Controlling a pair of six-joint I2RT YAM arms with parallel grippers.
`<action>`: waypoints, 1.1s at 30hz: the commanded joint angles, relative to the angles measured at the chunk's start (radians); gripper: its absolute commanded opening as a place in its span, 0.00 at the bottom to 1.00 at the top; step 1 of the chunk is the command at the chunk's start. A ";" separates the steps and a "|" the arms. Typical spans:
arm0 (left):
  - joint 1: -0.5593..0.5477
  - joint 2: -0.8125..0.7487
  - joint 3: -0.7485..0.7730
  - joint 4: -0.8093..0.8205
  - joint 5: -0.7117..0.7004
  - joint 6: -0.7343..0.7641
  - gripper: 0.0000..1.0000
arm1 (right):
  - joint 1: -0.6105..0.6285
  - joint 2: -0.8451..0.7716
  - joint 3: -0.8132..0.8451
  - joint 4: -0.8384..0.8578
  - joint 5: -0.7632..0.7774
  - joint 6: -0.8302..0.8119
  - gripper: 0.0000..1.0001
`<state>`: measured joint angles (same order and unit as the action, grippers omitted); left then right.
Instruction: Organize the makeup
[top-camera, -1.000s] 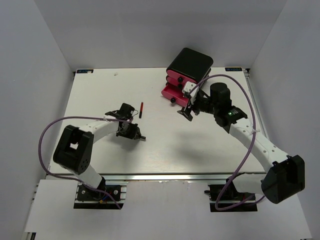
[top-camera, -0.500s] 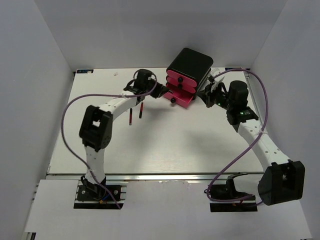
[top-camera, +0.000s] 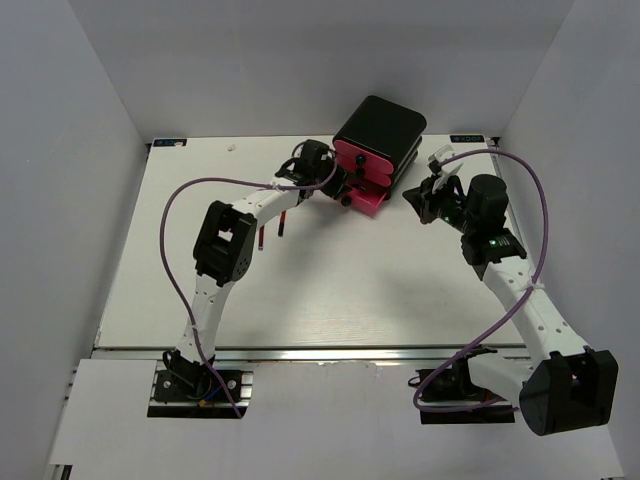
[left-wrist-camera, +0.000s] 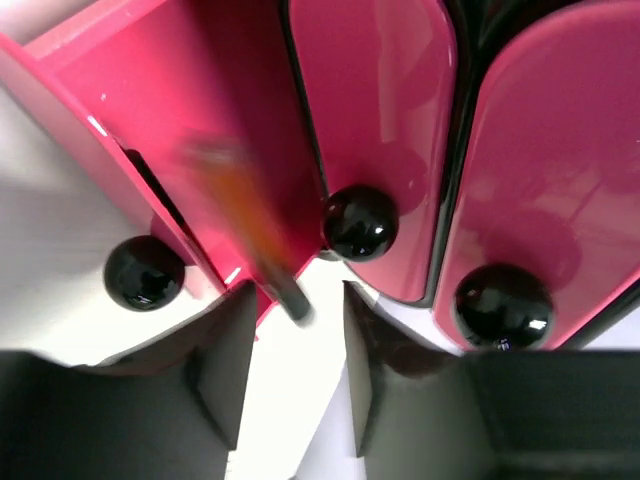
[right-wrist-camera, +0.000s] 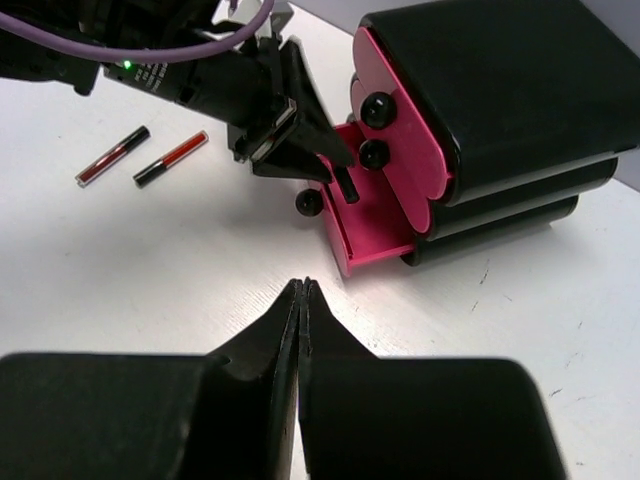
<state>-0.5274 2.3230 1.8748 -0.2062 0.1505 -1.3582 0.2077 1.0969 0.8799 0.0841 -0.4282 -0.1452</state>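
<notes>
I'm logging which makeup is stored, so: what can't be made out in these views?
- Stick, left wrist view: motion-blurred, its kind unreadable.
- Two closed drawers, every view: fronts hide contents.
- Open drawer, top view: left arm covers part of its inside.
- Pencils, top view: too small to tell kind.

I see a glossy black box (top-camera: 385, 125) with hot-pink drawers (left-wrist-camera: 370, 100) and shiny black knobs (left-wrist-camera: 358, 222) on the white bench (top-camera: 340, 290). The darker stick (right-wrist-camera: 112, 157) is deep red with black ends. The brighter stick (right-wrist-camera: 172, 158) is red and black. The blurred stick (left-wrist-camera: 245, 220) looks orange-brown with a dark tip. My left pincer (left-wrist-camera: 296, 330) and right pincer (right-wrist-camera: 300, 290) are black, and the cables (top-camera: 180, 200) are purple.
</notes>
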 joint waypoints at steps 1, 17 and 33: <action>-0.008 -0.016 0.044 -0.019 0.009 0.007 0.53 | -0.007 -0.011 -0.007 0.029 0.006 0.013 0.00; 0.061 -0.284 -0.054 -0.367 -0.055 0.719 0.08 | -0.008 -0.019 -0.021 0.006 -0.044 -0.030 0.00; 0.069 -0.133 -0.016 -0.627 -0.442 1.249 0.66 | -0.007 0.037 -0.018 -0.052 -0.096 -0.060 0.43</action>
<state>-0.4545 2.1689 1.8175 -0.8356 -0.2375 -0.1635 0.2031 1.1515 0.8551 0.0326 -0.5079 -0.1848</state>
